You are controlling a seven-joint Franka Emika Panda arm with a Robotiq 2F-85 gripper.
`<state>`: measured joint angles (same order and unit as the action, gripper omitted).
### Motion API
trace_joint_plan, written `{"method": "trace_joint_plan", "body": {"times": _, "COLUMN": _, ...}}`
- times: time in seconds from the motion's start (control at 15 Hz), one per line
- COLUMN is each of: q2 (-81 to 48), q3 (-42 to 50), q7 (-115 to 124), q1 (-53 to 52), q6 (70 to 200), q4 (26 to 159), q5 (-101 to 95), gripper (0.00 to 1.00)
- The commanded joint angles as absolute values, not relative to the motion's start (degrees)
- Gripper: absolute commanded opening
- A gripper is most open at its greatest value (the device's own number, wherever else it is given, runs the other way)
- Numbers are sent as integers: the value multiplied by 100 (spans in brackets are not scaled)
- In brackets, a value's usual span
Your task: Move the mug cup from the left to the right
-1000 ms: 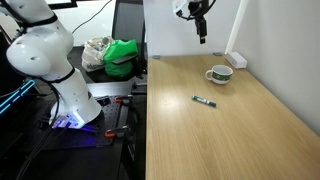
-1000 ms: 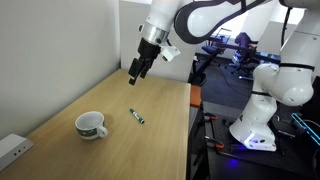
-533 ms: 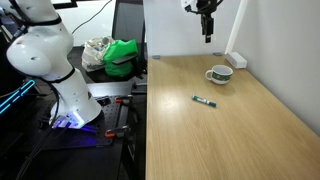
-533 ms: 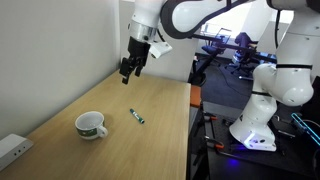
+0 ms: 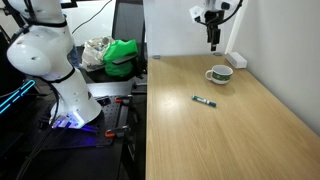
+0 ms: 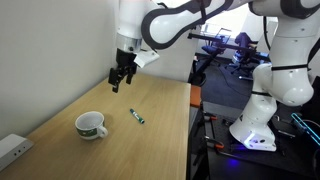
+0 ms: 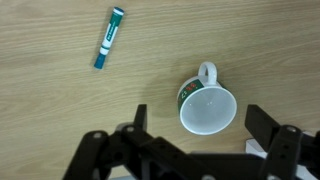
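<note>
The mug cup (image 5: 219,74) is a white cup with dark green markings and a small handle. It stands upright on the wooden table in both exterior views (image 6: 91,126). In the wrist view the mug cup (image 7: 207,106) lies straight below, between my two fingers. My gripper (image 5: 213,42) hangs high above the table, open and empty, also in the other exterior view (image 6: 119,83) and in the wrist view (image 7: 200,122).
A green and white marker pen (image 5: 204,100) lies on the table near the mug, also in the other views (image 6: 137,117) (image 7: 109,38). A white power strip (image 5: 236,61) lies by the wall (image 6: 14,148). A green bag (image 5: 121,56) sits beyond the table edge.
My gripper has moved across the table towards the wall side, ending up above the mug. The mug and the pen have not moved.
</note>
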<state>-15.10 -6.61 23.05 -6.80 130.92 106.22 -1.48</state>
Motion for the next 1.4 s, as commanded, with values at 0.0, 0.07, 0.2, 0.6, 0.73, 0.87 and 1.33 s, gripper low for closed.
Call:
{"method": "trace_joint_plan", "body": {"times": 0.0, "q2": -1946, "q3": -501, "q7": 2204, "q1": -816, "q6": 13264, "q4": 10276, "q5": -225, "gripper": 100}}
{"method": "trace_joint_plan", "body": {"times": 0.07, "q2": -2040, "q3": -485, "q7": 2158, "q1": -820, "q6": 13329, "q4": 10232, "q5": -191, "gripper": 100}}
{"method": "trace_joint_plan", "body": {"times": 0.2, "q2": -2240, "q3": -441, "q7": 2122, "q1": -842, "q6": 13537, "q4": 10164, "q5": -205, "gripper": 100}}
{"method": "trace_joint_plan", "body": {"times": 0.6, "q2": -2416, "q3": -352, "q7": 2122, "q1": -877, "q6": 13686, "q4": 10247, "q5": -79, "gripper": 100}}
{"method": "trace_joint_plan", "body": {"times": 0.73, "q2": -2408, "q3": -355, "q7": 2123, "q1": -886, "q6": 13685, "q4": 10246, "q5": -80, "gripper": 100}}
{"method": "trace_joint_plan", "body": {"times": 0.87, "q2": -2406, "q3": -356, "q7": 2124, "q1": -894, "q6": 13685, "q4": 10244, "q5": -80, "gripper": 100}}
{"method": "trace_joint_plan", "body": {"times": 1.33, "q2": -2900, "q3": -282, "q7": 2277, "q1": -910, "q6": 14154, "q4": 9839, "q5": 40, "gripper": 100}}
